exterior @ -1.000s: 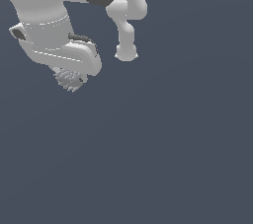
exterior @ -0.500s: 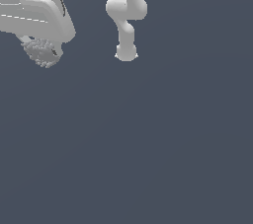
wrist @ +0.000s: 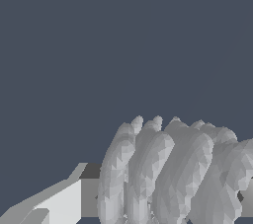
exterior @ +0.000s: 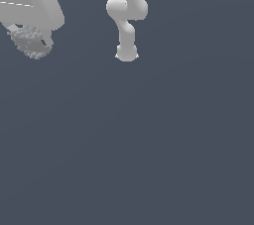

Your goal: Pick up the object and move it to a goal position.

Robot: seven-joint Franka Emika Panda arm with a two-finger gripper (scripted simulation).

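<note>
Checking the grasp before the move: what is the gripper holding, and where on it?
The gripper holds the ridged grey lump, clamped across its sides.

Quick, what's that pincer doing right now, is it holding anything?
Pincer: closed on the bumpy grey lump, holding it.

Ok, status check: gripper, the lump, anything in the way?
Gripper shut on the lump, at the exterior view's upper left. Lump's ridges fill the wrist view's lower right beside one finger. Nothing in the way.
</note>
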